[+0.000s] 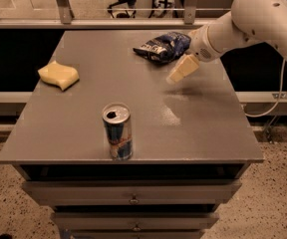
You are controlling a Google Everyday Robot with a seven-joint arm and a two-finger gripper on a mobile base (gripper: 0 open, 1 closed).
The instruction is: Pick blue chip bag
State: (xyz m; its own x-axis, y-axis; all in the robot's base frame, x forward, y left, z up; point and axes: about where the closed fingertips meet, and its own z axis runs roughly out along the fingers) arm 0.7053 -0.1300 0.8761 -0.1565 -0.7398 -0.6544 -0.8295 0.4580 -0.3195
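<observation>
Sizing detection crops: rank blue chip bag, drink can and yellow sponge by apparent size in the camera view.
1-2. Tied: drink can and blue chip bag look similar. The can is nearest the camera, the bag far and partly behind the arm, so unranked.
3. Smallest: yellow sponge.
The gripper hovers at the bag's near-right edge.

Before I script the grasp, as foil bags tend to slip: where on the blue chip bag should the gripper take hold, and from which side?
Probably the puffed middle of the blue chip bag, pinched across its short width at a slant from the right. It lies puffed up near the far edge of the table, so a slanting approach from the right can catch it. The gripper hovers by its near right corner.
</observation>
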